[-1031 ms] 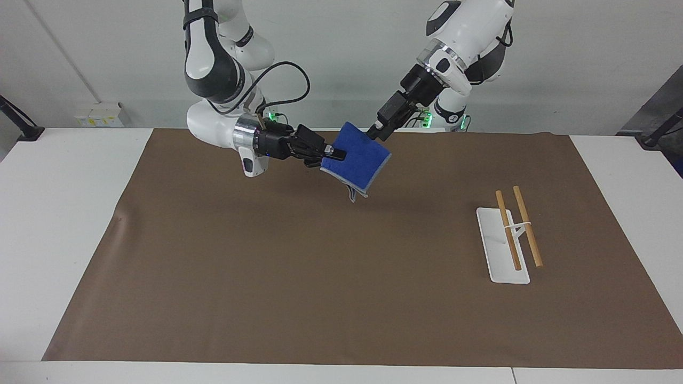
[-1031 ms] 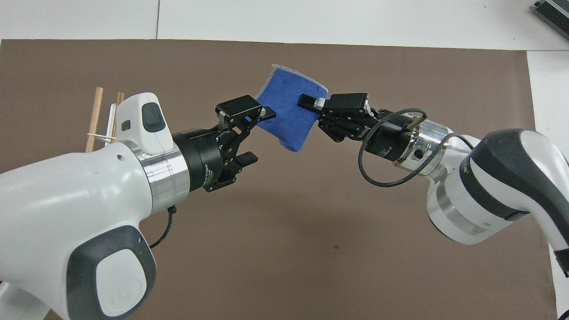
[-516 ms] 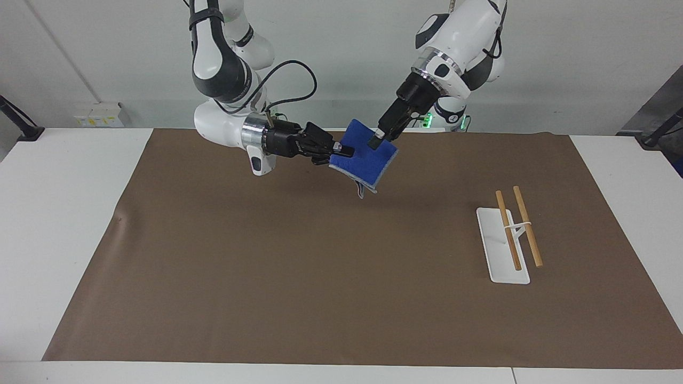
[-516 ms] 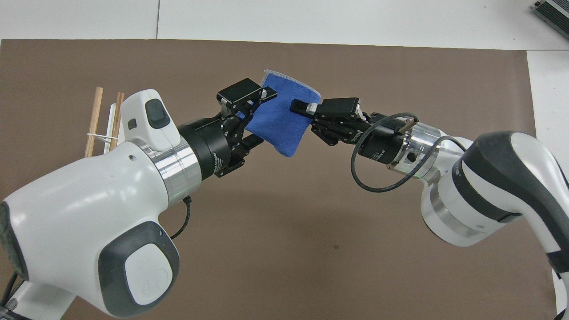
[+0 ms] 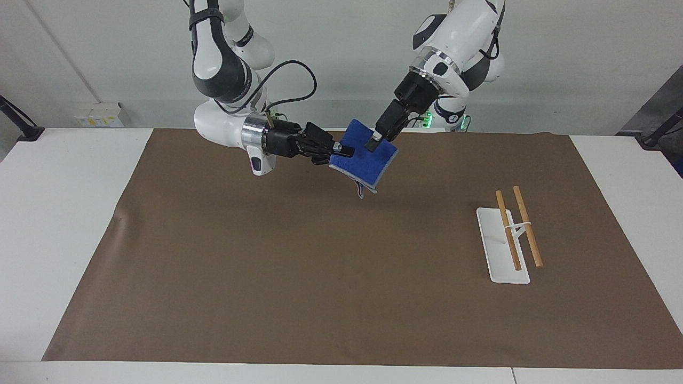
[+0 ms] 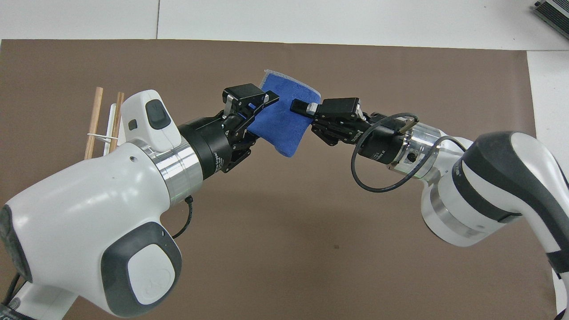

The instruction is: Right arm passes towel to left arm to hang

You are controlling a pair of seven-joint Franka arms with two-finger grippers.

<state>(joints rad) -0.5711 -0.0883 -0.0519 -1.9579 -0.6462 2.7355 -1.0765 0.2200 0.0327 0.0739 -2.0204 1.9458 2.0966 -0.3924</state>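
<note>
Bright, even light from above fills both views. The matte brown table mat [image 5: 320,277] shows no glare, only faint soft shadows. Everything is sharp, without blur.

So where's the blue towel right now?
The blue towel hangs in the air over the brown mat, between the right gripper and the left gripper, the right one clamped on it and the left one still closing.
</note>
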